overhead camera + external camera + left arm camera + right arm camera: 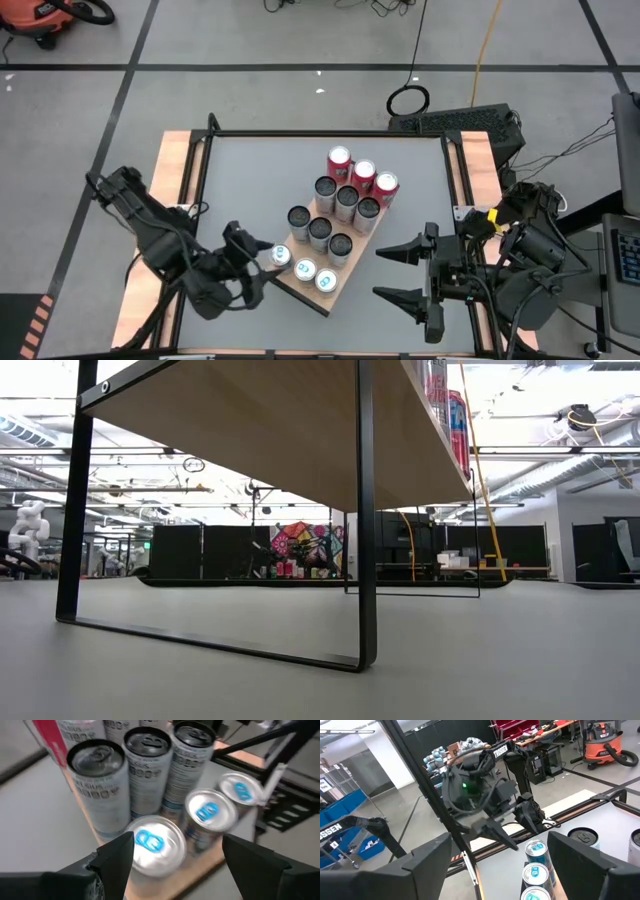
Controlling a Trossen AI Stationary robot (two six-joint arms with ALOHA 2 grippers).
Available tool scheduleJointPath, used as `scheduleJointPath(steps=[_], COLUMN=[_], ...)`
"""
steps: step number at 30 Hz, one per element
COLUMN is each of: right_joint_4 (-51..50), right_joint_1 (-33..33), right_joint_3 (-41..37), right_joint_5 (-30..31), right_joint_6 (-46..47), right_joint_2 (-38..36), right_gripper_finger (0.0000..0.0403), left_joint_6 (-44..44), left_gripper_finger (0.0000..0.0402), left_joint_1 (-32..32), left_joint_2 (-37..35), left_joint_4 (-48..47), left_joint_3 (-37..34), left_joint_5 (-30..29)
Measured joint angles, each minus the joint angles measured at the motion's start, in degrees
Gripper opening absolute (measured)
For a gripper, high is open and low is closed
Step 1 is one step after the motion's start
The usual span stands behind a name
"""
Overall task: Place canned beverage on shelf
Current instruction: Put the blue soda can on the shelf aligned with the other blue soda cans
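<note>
Left gripper (pixel 268 268) straddles silver can (pixel 280 255) (jaws apart) on shelf (pixel 300 288).

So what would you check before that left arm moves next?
1. Left tool open: ok, fingers spread.
2. Nearest can upright on the shelf: ok.
3. Tool clear of that can: cannot tell; fingers flank it closely.
4. Other cans standing: ok, black-topped ones and red ones are upright.
5. Right tool out of the way: ok, open, beside the shelf.
</note>
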Motion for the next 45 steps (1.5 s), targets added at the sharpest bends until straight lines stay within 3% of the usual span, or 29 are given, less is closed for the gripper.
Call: scheduleJointPath(steps=[11,15,23,30,45], right_joint_4=[-0.02,-0.04,0.00,0.00,0.00], right_joint_1=[-0.02,-0.02,-0.31,-0.31,-0.28], right_joint_3=[0.00,0.00,0.00,0.00,0.00], right_joint_5=[-0.05,-0.06,0.05,0.08,0.03], right_joint_6=[0.02,-0.35,-1.38,-1.35,-1.34], right_joint_2=[-0.01,0.00,0.00,-0.01,-0.01], right_gripper_finger=[0.0302,0.0302,0.0302,0.0302,0.0302], left_joint_6=[-15.44,-16.28,-10.18,-1.70,10.51], left_gripper_finger=[0.0297,0.0289,0.0242,0.0211,0.0202], left_joint_1=[-8.28,-8.94,-5.40,-1.21,2.92], left_joint_2=[-0.98,-0.98,-0.98,-0.96,-0.96], left_joint_4=[-9.27,-8.23,-2.45,-0.89,1.14], left_joint_3=[-3.96,-6.88,-11.75,-13.80,-14.14], left_joint_5=[-1.40,-1.72,0.58,9.66,15.57])
